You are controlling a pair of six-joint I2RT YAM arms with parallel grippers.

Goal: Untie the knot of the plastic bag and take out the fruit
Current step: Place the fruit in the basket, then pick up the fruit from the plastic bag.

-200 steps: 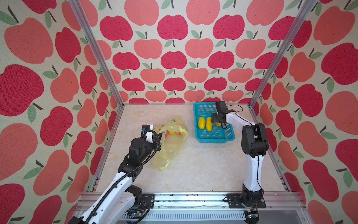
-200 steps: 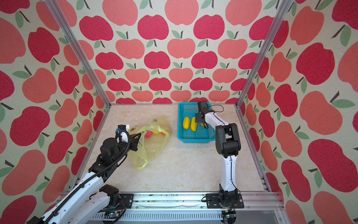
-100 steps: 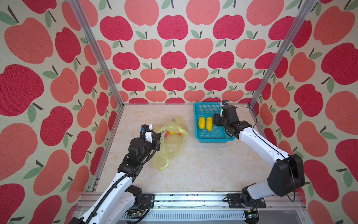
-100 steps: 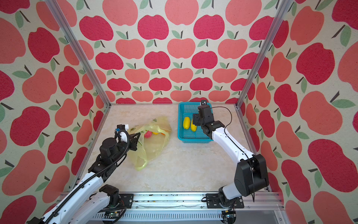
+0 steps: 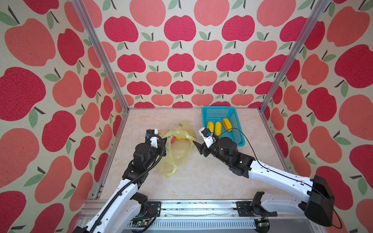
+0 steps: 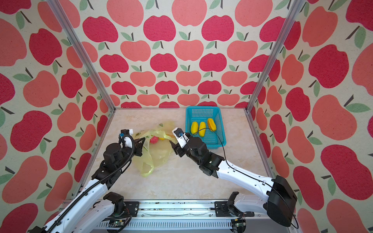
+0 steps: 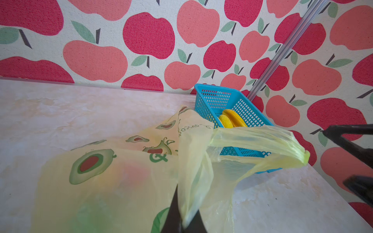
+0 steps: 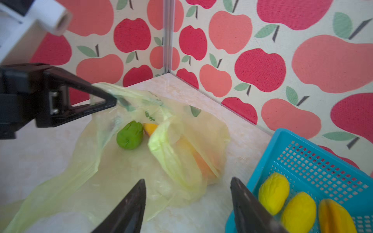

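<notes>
Your left gripper (image 8: pixel 113 100) pinches the one bag (image 8: pixel 191 129); your right gripper (image 8: pixel 187 180) gapes, empty. Three fruits (image 8: pixel 273 191) sit in the one basket (image 8: pixel 302 141).

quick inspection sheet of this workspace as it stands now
surface: pale marble-look tabletop, no spills seen
job's things: plastic bag lies open, no knot seen; green fruit and pink-red fruit inside; three yellow fruits in teal basket
clutter: nothing seen
grippers: left gripper shut on the bag's edge; right gripper open, empty, beside the bag
cables: black cable arches over the right arm
surroundings: apple wallpaper, metal corner posts
</notes>
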